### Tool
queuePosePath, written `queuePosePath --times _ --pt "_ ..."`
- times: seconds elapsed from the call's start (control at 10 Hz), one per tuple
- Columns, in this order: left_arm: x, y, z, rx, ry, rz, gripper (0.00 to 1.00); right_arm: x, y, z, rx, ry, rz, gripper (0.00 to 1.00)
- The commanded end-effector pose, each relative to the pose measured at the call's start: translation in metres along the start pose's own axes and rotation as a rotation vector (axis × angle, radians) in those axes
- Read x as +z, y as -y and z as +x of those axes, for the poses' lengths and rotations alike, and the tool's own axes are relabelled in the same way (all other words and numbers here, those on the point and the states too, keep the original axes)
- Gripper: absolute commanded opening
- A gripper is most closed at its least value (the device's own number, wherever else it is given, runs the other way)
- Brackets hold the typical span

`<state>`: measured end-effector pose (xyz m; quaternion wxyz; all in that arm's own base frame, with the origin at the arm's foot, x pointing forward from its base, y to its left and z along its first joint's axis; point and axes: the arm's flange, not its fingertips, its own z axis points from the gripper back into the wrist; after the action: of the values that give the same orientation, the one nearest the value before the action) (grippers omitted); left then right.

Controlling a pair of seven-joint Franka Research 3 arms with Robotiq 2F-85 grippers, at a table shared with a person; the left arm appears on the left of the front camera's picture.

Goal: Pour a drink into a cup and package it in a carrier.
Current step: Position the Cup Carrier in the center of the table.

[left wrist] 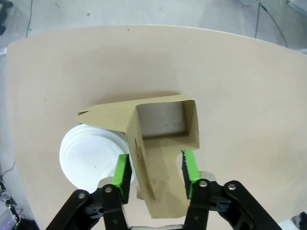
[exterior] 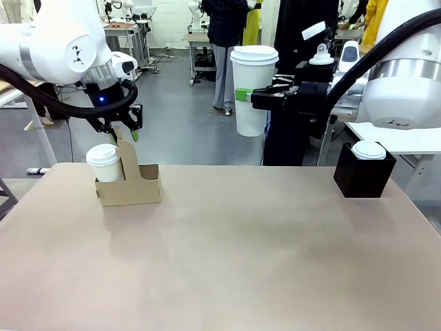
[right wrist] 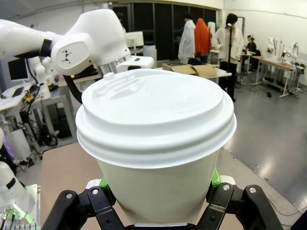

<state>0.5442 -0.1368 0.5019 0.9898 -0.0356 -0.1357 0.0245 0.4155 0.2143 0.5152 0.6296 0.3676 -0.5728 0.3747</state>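
Three lidded white cups: the first cup (exterior: 103, 163) sits in the carrier, the second cup (exterior: 253, 89) is held up off the bench, and the third cup (exterior: 369, 150) stands in the black box.

One cardboard carrier (exterior: 134, 185) stands near the bench's far left corner. It has one upright handle (exterior: 126, 148) and two cup slots, one taken by the first cup and one empty slot (left wrist: 160, 117) beside it.

One black box (exterior: 363, 176) sits at the far right edge.

One bench (exterior: 227, 262).

Two white arms, the left arm (exterior: 55, 41) and the right arm (exterior: 406, 89).

Two end effectors, each with two green pads (left wrist: 122, 175). The left end effector (exterior: 124, 134) is closing around the handle, and the right end effector (exterior: 256, 95) clasps the second cup.
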Motion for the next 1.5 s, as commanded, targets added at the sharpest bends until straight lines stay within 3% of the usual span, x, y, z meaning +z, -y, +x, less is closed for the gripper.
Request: queuePosePath --times 0.0,0.2,0.7,0.8,0.9,1.4 --pt "-0.004 0.003 0.001 0.027 0.021 0.03 0.14 -0.002 -0.001 0.003 -0.002 0.011 0.003 0.81" --pt "-0.003 0.007 -0.002 0.03 0.016 0.054 0.0 -0.002 -0.001 0.003 -0.002 0.011 0.003 0.81" --pt "-0.003 0.006 -0.003 0.019 -0.014 0.099 0.0 -0.002 -0.001 0.003 -0.002 0.011 0.003 0.81" --pt "-0.008 0.001 0.0 0.053 -0.086 0.082 0.0 -0.002 -0.001 0.003 -0.002 0.011 0.003 0.81" --pt "-0.002 0.001 -0.002 0.009 -0.004 0.062 0.0 -0.002 -0.001 0.003 -0.002 0.011 0.003 0.81" --pt "0.008 -0.003 -0.003 0.05 -0.034 0.045 0.02 -0.002 -0.001 0.003 -0.002 0.011 0.003 0.81"
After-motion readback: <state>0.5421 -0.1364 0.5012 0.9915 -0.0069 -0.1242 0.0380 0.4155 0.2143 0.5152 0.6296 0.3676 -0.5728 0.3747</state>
